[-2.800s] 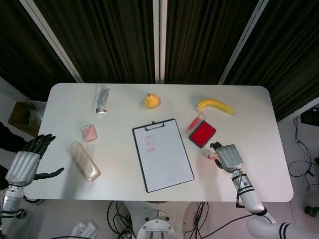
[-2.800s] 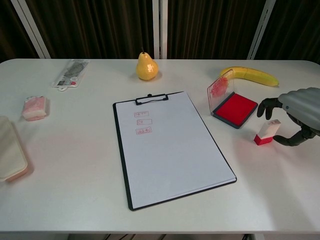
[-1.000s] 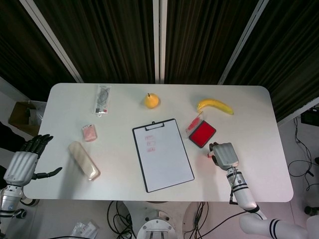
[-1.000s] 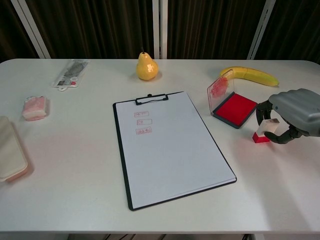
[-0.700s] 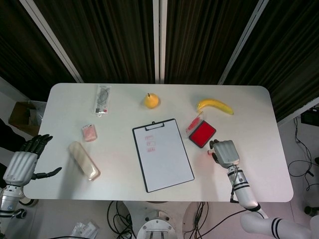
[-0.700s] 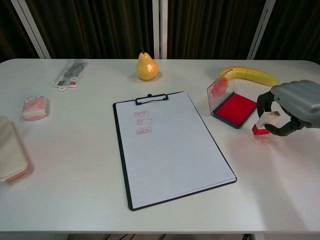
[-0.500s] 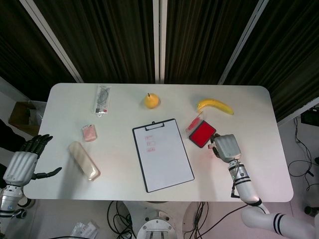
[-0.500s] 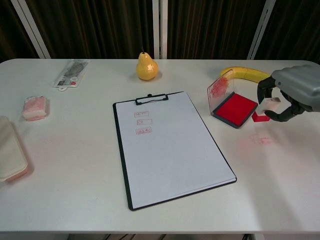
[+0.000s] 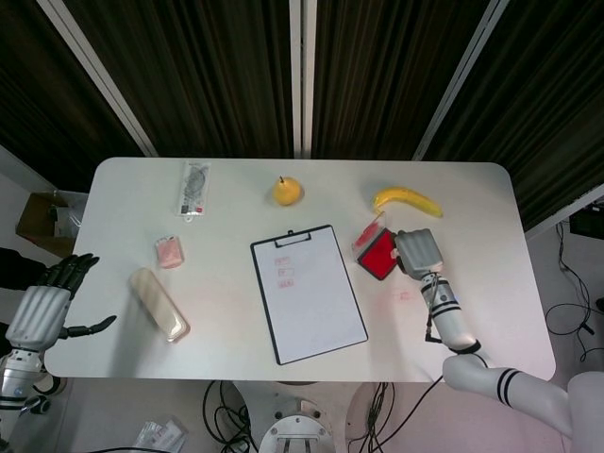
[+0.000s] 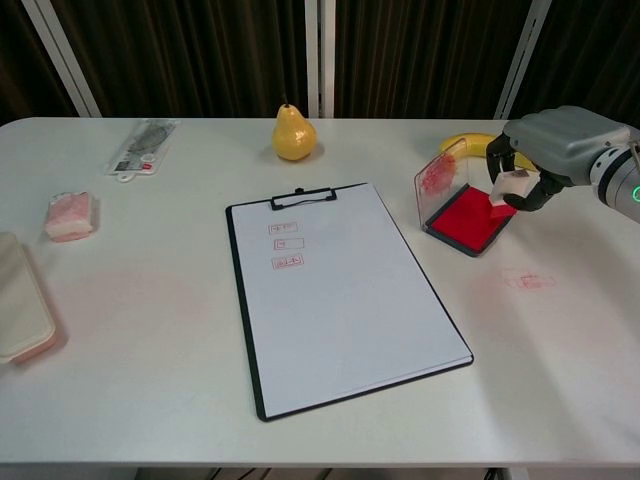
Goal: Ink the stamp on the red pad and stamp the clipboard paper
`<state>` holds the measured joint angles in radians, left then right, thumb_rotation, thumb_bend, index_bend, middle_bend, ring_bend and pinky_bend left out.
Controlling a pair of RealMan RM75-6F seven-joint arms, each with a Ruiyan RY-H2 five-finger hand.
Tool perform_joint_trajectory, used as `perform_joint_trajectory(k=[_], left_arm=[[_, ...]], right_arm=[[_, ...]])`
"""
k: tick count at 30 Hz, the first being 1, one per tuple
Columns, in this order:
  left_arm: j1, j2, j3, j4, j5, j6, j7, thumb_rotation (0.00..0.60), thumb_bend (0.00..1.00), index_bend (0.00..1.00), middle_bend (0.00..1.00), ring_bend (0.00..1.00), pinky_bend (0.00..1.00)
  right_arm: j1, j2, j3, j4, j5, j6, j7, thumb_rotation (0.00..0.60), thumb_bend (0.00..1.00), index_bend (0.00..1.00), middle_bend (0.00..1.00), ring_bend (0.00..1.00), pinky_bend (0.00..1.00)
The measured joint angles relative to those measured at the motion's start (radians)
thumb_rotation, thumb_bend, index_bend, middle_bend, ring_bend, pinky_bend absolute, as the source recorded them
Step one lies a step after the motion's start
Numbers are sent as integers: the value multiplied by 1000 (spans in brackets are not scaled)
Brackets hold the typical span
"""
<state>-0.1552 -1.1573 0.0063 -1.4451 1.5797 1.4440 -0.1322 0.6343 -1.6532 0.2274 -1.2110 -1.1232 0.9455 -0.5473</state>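
Stamp (image 10: 507, 192) lifted off table by right robot hand (image 10: 548, 148), now over red pad (image 10: 470, 217).

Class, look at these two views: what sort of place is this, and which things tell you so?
Probably a robot test lab set up as a desk: a white table before dark curtains, loose cables on the floor, and a clipboard among scattered props, while the right robot hand holds a stamp over the red ink pad.

Right hand (image 10: 548, 140) raised above table level, knuckles up, fingers curled, pinching the stamp (image 10: 508, 190) between thumb and fingertips; forearm runs off to the right. Left hand (image 9: 42, 310) at lower left, fingers spread, holding nothing.
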Motion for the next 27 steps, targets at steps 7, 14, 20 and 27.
perform_joint_trajectory(k=[7,14,20,27], left_arm=[[-4,-2,0,10,0,-6,-8,300,105,102,101,94,185],[-6,-4,0,14,-3,-10,-12,300,105,102,101,94,185],[-5,-4,1,18,-4,-11,-15,297,105,102,101,94,185],[-3,-5,2,20,-5,-9,-16,302,105,102,101,94,185]], right_arm=[[35,-62,-5,103,-4,-21,60,600,374,612,560,824,898],[50,-87,-14,145,-4,-32,77,600,377,622,568,824,898],[55,-104,-21,175,5,-45,86,600,378,637,580,824,898],[56,-124,-32,215,12,-57,97,600,381,643,583,825,898]])
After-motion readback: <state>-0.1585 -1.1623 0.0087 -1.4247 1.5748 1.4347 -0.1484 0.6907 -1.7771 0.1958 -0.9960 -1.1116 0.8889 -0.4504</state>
